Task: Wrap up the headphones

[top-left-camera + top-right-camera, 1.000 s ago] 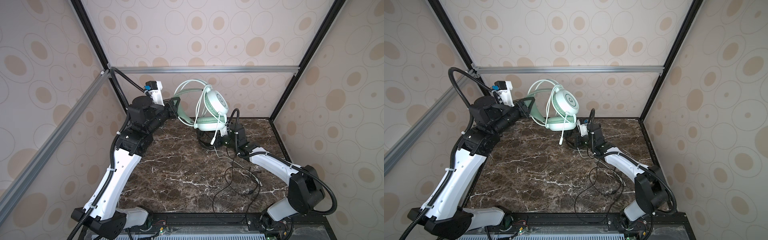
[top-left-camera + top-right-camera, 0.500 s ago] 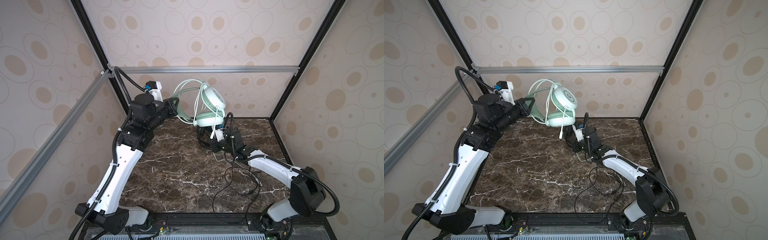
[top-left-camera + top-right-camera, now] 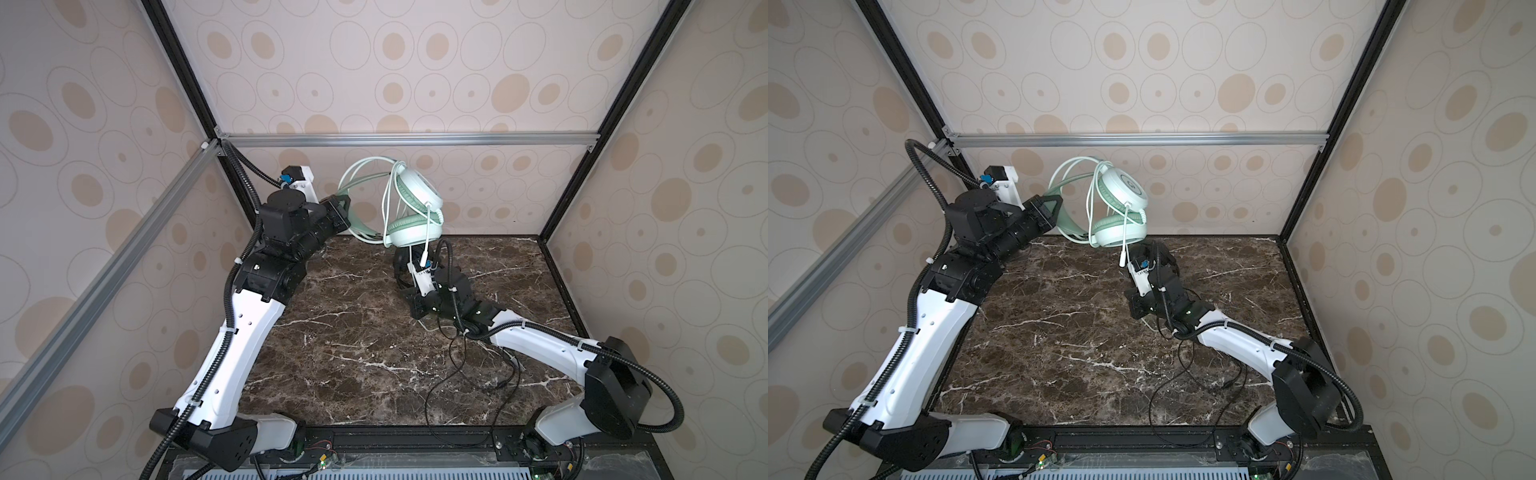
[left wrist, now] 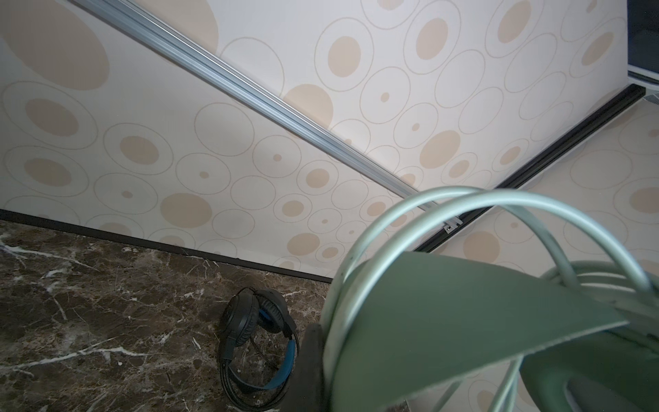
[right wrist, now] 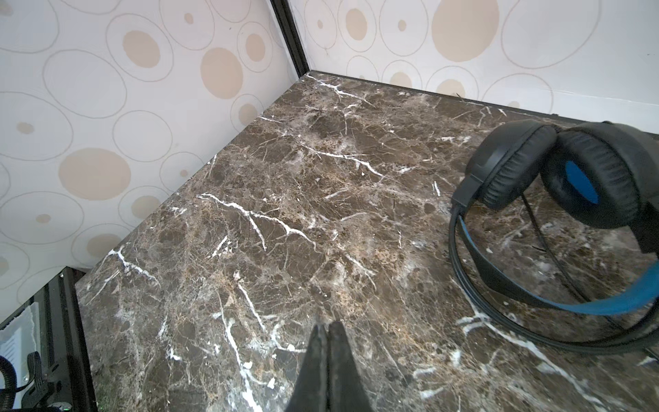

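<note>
Grips the mint-green headset [image 3: 415, 197] by its headband with the left pincer [image 3: 340, 210], clamped tight on the band, well up off the marble tabletop [image 3: 353, 353] and close to the rear wall [image 3: 478, 195] in both top views. Shows the two ear cups hanging to the right of that grip, one stacked above the other, with the whitish-green cable [image 3: 387, 199] looped several times around them. Has the plug end [image 3: 424, 261] dangling below the lower cup, just above the wrist of the right arm [image 3: 532, 340]. From the left wrist view, fills the near field with the broad green band [image 4: 463, 310] and the pale tubular hoops [image 4: 410, 214] arching over it, next to one dark finger of the clamp. Presents the right pincer [image 5: 326, 342] pressed together on nothing, low over bare marble. Finds the black headset [image 5: 556, 178] lying on the tabletop near the rear wall, apart from those shut tips, cups side by side, blue inside one cup and along the inner headband. Appears from the left wrist too, lower than the raised mint one and beyond it. Trails a thin black cable [image 3: 451, 353] in loose curves over the tabletop beside the right arm, toward the front edge.
</note>
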